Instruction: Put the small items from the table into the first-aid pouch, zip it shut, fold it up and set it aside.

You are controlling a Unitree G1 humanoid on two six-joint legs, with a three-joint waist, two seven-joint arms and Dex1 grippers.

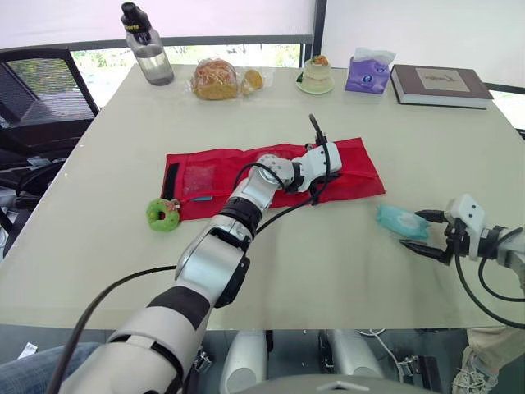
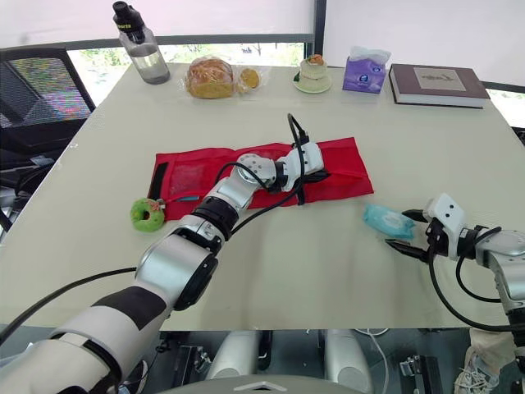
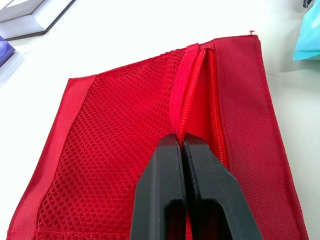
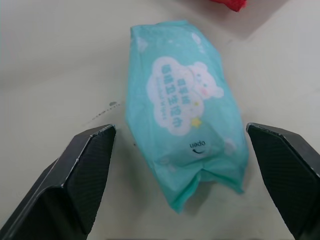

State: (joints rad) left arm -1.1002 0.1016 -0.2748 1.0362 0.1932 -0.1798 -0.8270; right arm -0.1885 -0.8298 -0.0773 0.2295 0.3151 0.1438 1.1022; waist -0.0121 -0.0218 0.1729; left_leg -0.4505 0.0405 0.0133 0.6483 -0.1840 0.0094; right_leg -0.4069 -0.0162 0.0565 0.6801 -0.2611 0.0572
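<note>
Lying flat, the red mesh-fronted pouch (image 3: 100, 150) gapes unzipped.

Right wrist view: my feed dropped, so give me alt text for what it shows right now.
The right gripper is open around a teal wipes packet, with a gap on each side and no contact yet. The packet lies flat on the pale table. A corner of the red pouch shows beyond it.
</note>
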